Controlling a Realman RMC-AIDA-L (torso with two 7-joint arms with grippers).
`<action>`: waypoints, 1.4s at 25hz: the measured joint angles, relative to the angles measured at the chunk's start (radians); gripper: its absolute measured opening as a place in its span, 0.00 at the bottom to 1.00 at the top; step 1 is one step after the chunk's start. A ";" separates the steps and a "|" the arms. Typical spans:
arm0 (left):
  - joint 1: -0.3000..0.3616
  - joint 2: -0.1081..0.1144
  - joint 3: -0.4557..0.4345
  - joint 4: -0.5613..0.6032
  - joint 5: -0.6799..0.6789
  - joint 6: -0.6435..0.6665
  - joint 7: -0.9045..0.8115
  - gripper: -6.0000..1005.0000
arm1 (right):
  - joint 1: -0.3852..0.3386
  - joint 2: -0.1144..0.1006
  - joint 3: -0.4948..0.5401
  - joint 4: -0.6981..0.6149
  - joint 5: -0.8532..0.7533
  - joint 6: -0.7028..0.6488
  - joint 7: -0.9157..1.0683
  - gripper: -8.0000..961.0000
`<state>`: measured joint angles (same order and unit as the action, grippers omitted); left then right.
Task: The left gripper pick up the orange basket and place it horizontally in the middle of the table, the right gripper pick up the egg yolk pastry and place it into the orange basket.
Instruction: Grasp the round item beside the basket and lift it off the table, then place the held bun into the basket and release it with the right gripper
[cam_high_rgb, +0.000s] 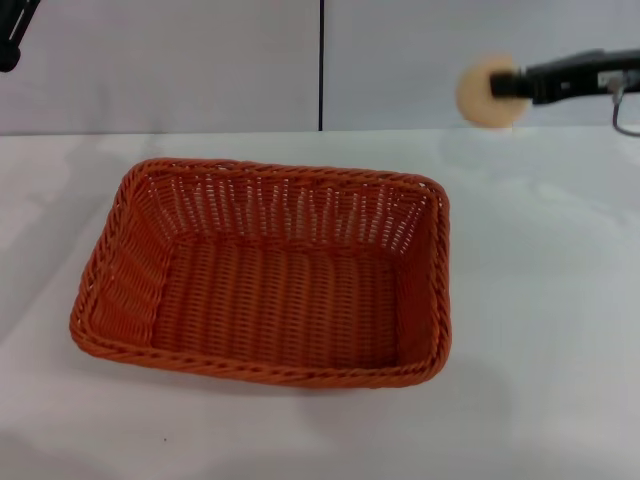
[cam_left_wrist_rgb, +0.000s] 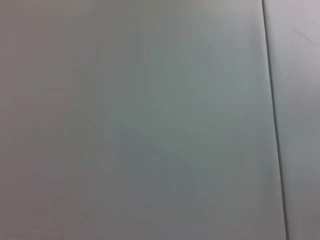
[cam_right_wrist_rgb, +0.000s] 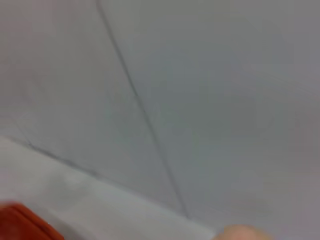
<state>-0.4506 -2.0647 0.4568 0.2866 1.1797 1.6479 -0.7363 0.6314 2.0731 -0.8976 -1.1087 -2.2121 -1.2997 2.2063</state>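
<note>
One egg yolk pastry (cam_high_rgb: 487, 92) is hanging clamped in the right gripper (cam_high_rgb: 506, 86), far right above the counter (cam_high_rgb: 540, 300). Nearer, the orange basket (cam_high_rgb: 265, 272) is sitting mid-counter. At far left, the left gripper (cam_high_rgb: 12, 40) is idling, its state impossible to tell.

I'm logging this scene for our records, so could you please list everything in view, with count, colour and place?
Woven wicker-style orange basket: one, burnt orange, empty, resting flat on the middle of the table.
Small round egg yolk pastry: one, pale peach-cream, held in the air above the table, beyond the basket's far right corner.
Smooth flat table: one, white, across the foreground.
Wall panels: pale grey, behind the table, split by a dark vertical seam.
Right gripper: one, black, upper right, shut on the pastry.
Left gripper: one, black, upper left corner, raised, away from the basket.
</note>
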 joint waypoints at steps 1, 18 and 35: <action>0.000 0.000 0.000 0.000 0.000 0.000 0.000 0.56 | -0.014 0.001 -0.001 -0.026 0.059 -0.014 -0.027 0.07; 0.001 0.002 0.002 -0.011 0.000 0.015 -0.001 0.56 | 0.066 -0.012 -0.144 0.147 0.465 -0.314 -0.382 0.05; 0.011 0.003 0.002 -0.010 0.000 0.028 -0.002 0.56 | 0.130 -0.004 -0.217 0.235 0.344 -0.247 -0.296 0.21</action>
<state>-0.4397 -2.0616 0.4587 0.2761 1.1796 1.6757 -0.7379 0.7612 2.0692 -1.1145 -0.8741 -1.8685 -1.5463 1.9106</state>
